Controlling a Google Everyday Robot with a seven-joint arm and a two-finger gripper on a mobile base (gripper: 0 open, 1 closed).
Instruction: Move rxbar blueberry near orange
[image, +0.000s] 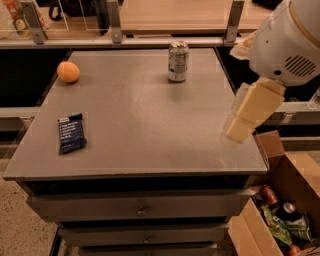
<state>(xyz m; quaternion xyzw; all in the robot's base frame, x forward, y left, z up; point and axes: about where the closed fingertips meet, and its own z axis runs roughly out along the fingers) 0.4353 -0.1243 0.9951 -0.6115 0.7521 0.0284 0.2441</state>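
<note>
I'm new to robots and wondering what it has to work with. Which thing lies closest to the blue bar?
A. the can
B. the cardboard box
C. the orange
C: the orange lies just behind the bar on the left side of the table. The can stands farther off at the back, and the gripper hangs over the right edge, holding nothing.

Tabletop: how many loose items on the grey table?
3: round orange fruit back-left, dark-blue rxbar blueberry wrapper front-left, silver drink can back-centre. None looks hidden. The cream gripper hangs over the right edge, touching none.
</note>
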